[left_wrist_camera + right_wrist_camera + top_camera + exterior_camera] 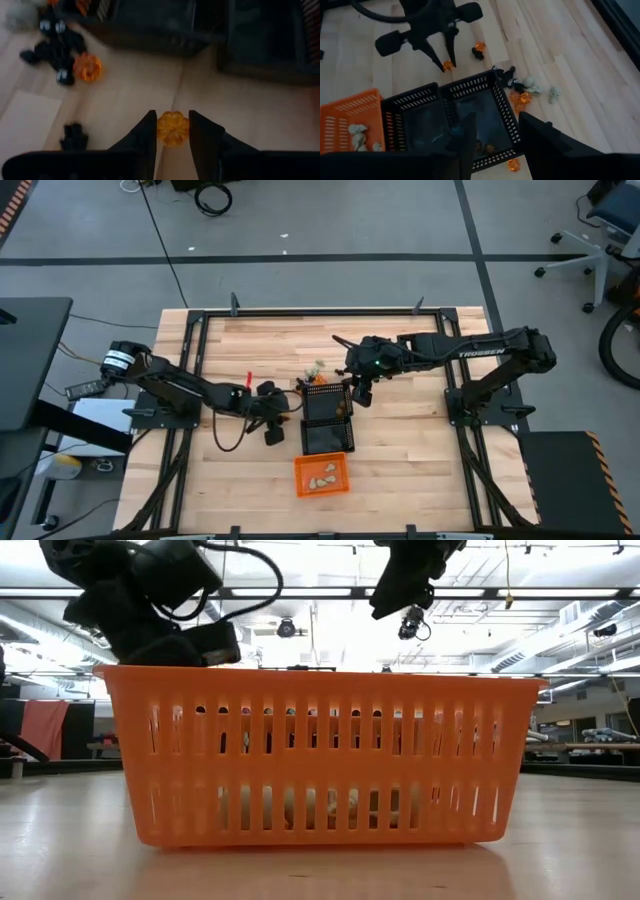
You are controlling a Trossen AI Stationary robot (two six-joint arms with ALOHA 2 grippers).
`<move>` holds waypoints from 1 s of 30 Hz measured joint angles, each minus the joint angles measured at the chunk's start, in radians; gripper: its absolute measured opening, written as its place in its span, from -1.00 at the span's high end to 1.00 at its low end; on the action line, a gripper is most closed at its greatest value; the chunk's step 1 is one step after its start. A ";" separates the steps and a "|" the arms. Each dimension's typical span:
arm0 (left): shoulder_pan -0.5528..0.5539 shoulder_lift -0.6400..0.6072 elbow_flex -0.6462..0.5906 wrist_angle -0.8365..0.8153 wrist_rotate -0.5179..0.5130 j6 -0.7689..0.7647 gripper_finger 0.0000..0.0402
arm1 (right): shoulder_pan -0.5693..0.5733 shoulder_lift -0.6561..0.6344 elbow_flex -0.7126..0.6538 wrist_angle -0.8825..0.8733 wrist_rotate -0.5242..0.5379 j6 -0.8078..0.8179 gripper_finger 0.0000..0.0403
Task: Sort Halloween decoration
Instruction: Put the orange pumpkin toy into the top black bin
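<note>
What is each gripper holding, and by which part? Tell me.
The left gripper is shut on an orange trinket, pinched by its two opposite sides. The right gripper is open over a black mesh basket, holding nothing.

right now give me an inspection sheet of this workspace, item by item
surface: wooden table top in a black frame.
job's things: a loose pile of trinkets, orange, black and cream-white, beside the mesh baskets; cream-white pieces in the orange basket; orange pieces in one of two black mesh baskets.
clutter: a small red item on the left arm.
grippers: left gripper shut on an orange pumpkin trinket just above the table surface; right gripper open above the mesh baskets, holding nothing.
cables: one loops under the left arm; another runs across the floor.
surroundings: office chair, grey floor.
</note>
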 joint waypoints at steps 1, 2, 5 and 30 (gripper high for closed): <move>0.000 -0.007 0.000 -0.006 -0.001 0.003 0.54 | -0.003 0.000 0.000 0.000 0.000 0.000 0.26; 0.000 -0.010 0.004 -0.008 -0.002 0.003 0.54 | -0.008 0.000 0.000 0.000 0.001 0.000 0.26; 0.000 -0.008 0.018 -0.003 -0.011 0.004 0.54 | -0.022 0.000 0.000 -0.013 0.029 0.018 0.26; 0.069 0.015 0.143 0.145 -0.019 0.146 0.53 | -0.078 0.000 0.000 -0.072 0.075 0.079 0.26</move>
